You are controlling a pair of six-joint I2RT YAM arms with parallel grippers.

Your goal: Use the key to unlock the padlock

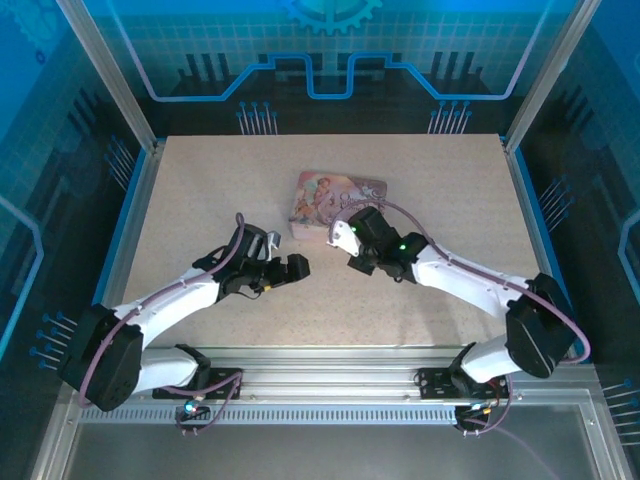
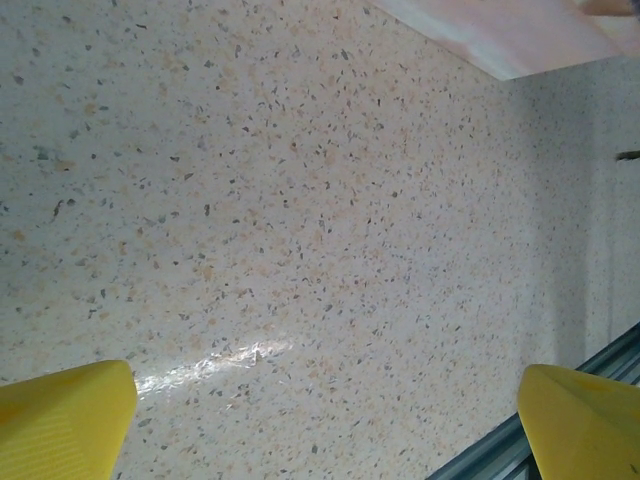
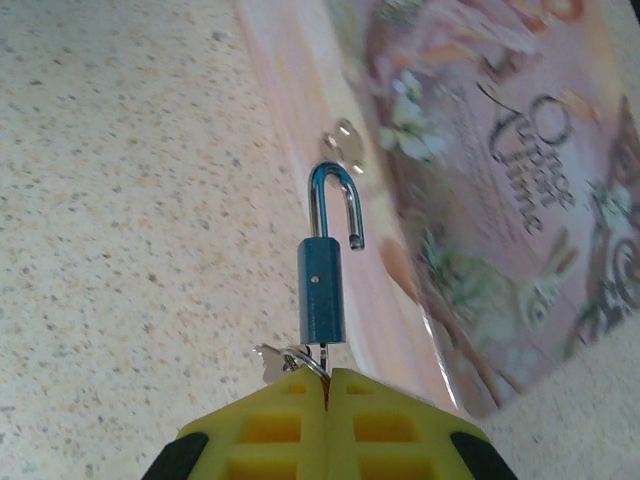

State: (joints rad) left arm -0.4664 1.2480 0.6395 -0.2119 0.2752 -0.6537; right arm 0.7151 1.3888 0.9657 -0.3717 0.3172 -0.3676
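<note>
The left hand (image 2: 325,415) hangs released over bare speckled tabletop (image 2: 250,200). The right hand (image 3: 327,385), clenched on the small dull metal key (image 3: 324,353), holds it seated in the little blue-grey metal padlock (image 3: 321,290). Its shackle stands sprung open against the pink illustrated tin (image 3: 480,200) near the tabletop's middle.

Speckled tabletop (image 1: 200,190), beige w/ dark flecks, glossy finish. One item lies directly on it: a pink illustrated rectangular tin (image 1: 338,205), flat, lid up (cursive lettering, too blurred to read), approx. centre, slightly toward the far edge.
</note>
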